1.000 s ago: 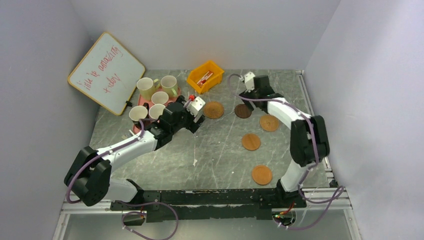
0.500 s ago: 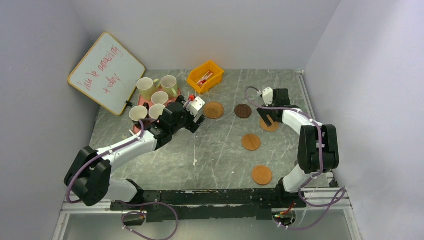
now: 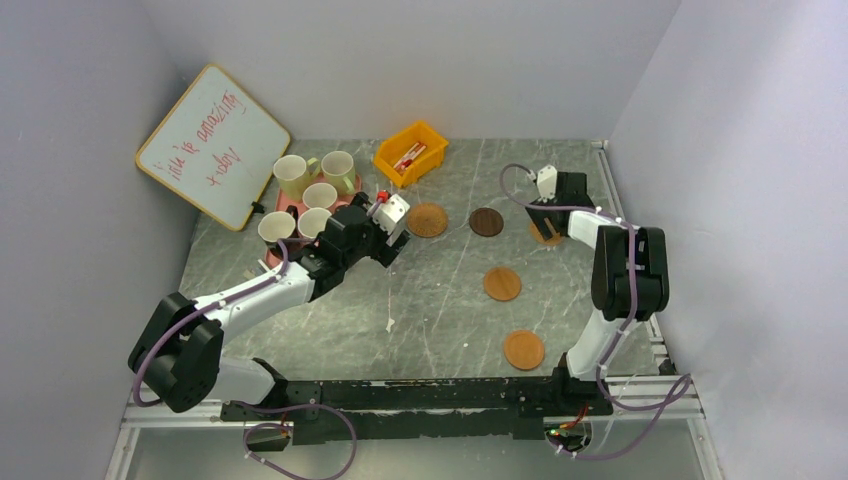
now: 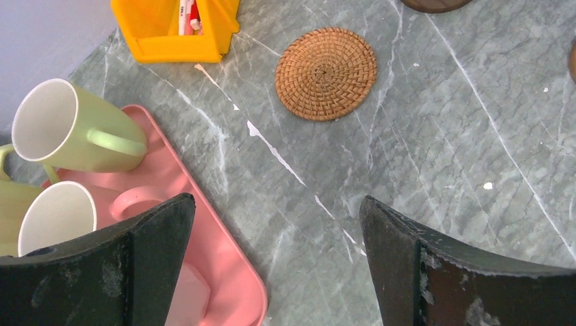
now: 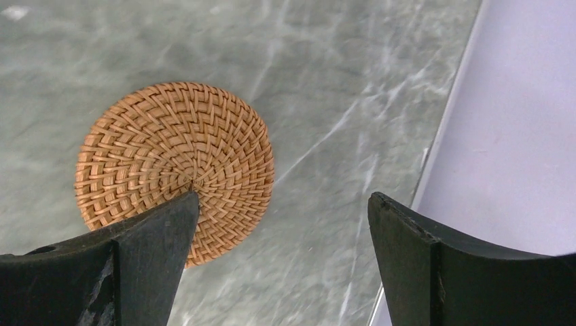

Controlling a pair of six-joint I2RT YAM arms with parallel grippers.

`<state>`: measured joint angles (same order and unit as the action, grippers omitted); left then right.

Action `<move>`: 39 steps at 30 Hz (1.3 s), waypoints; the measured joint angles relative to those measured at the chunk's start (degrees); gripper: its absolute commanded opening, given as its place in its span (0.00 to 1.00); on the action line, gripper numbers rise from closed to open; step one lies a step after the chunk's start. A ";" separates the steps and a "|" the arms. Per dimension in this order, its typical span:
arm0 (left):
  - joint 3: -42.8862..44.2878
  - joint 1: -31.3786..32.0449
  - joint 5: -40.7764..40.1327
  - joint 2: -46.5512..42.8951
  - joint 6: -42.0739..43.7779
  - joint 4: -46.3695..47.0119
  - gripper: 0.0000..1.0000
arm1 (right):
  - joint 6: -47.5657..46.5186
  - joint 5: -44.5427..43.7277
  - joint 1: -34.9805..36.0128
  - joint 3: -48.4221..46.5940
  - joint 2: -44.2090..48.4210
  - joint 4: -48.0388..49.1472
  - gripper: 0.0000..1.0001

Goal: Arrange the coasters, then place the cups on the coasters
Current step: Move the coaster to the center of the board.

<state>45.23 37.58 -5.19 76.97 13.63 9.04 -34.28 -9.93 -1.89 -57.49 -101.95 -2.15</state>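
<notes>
Five coasters lie on the grey table: a tan woven one (image 3: 427, 220) (image 4: 326, 73), a dark brown one (image 3: 486, 222), and three orange ones, near (image 3: 524, 350), middle (image 3: 502, 283) and far right (image 3: 541, 238). In the right wrist view the far-right coaster (image 5: 170, 142) shows a weave. My right gripper (image 3: 547, 222) (image 5: 283, 197) hangs open over its right edge, empty. The cups stand on a pink tray (image 3: 272, 252) (image 4: 224, 272): two green (image 3: 292, 175) (image 3: 338, 170) (image 4: 75, 129), two pink (image 3: 320, 195) (image 3: 313, 222), one black (image 3: 277, 228). My left gripper (image 3: 392, 245) (image 4: 275, 200) is open and empty over the tray's corner.
A yellow bin (image 3: 410, 152) (image 4: 170, 27) stands at the back behind the woven coaster. A whiteboard (image 3: 213, 145) leans on the left wall behind the tray. The right wall (image 5: 516, 102) and the table's edge rail are close beside my right gripper.
My right arm has swung right, from beside the dark brown coaster to over the far-right orange coaster. The left arm has not moved.
</notes>
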 measured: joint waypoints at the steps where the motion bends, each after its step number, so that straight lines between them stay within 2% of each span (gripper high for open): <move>1: 0.00 0.00 -0.09 0.00 0.00 0.09 0.96 | -0.07 -0.17 -0.61 -0.96 -1.07 0.76 1.00; 7: 0.00 0.00 -0.28 0.00 0.00 0.20 0.96 | -0.09 -0.70 -2.80 -4.70 -4.98 3.67 1.00; 17: 0.00 0.00 -0.72 0.00 0.00 0.24 0.96 | -0.15 -0.31 -3.06 -4.68 -4.59 3.96 1.00; 20: -0.02 0.00 -0.81 0.00 0.00 0.44 0.96 | 0.28 0.81 -3.06 -2.36 -1.36 3.89 1.00; 24: -0.02 0.00 -1.18 0.00 0.00 1.01 0.96 | 1.77 1.73 -1.51 -0.79 8.20 3.02 1.00; 27: -0.02 0.00 -1.27 0.02 0.00 1.05 0.96 | 3.08 2.14 2.25 -2.23 15.13 1.57 1.00; 32: -0.02 -0.07 -1.33 0.15 0.00 1.07 0.96 | 4.52 1.40 13.97 -1.03 21.29 0.72 1.00; 36: -0.02 -0.07 -1.44 0.15 0.00 1.07 0.96 | 4.48 -0.20 21.24 3.76 20.90 -0.07 1.00; 39: -0.02 -0.07 -1.77 0.15 0.02 1.07 0.96 | 4.52 -2.12 21.81 3.96 16.35 -0.20 1.00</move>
<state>45.21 37.52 -6.96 77.12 13.65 10.11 -29.76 -12.05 19.92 -53.54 -85.60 -2.35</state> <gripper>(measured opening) 0.966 0.997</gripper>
